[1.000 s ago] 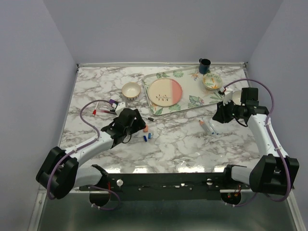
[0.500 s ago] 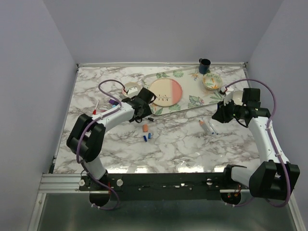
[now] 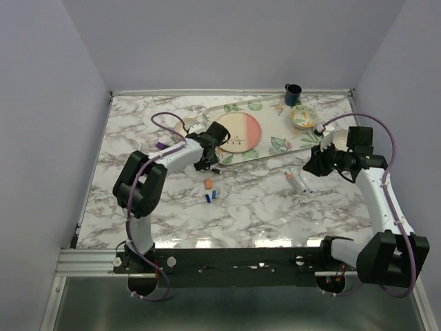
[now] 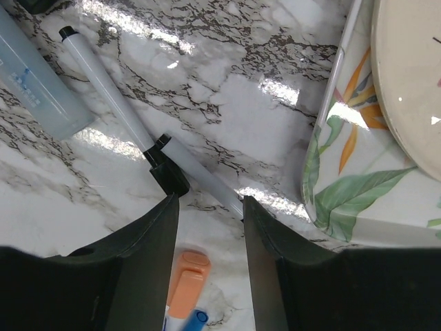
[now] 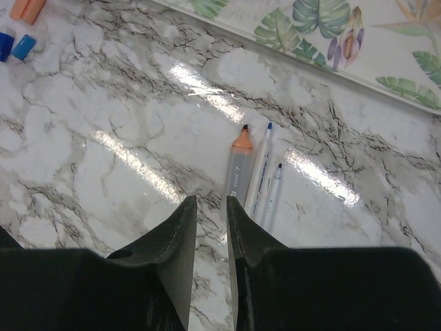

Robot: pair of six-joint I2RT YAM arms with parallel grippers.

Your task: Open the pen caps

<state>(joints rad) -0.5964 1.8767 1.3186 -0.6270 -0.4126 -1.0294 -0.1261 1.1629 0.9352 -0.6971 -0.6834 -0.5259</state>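
Seen from above, two robot arms reach over a marble table (image 3: pixel 275 200). A floral tray (image 3: pixel 275 146) holding a pink and cream plate (image 3: pixel 238 134) lies at the far side.

The left gripper (image 4: pixel 209 207) is close to the tray's left edge. Its fingers (image 4: pixel 148 255) are spread apart and hold nothing. Two white pens (image 4: pixel 110 92) with black ends lie slantwise on the table, just beyond the fingertips and across the gap between them. We cannot tell whether the fingers touch them. A thick pale blue barrel (image 4: pixel 34 83) lies beside one pen's far end.

On the table below the left gripper's open fingers are a loose orange cap (image 4: pixel 187 279) and a blue cap (image 4: pixel 193 321). The overhead view also shows a light blue cap (image 3: pixel 214 195) beside the blue one.

The right gripper (image 5: pixel 211 203) is over the table's right side, in front of the tray. Its fingers (image 5: pixel 172 255) are nearly together, with a narrow gap and nothing clamped between them. Just beyond them, an uncapped orange-tipped pen (image 5: pixel 238 169) lies beside two slim blue-tipped pens (image 5: pixel 262 165).
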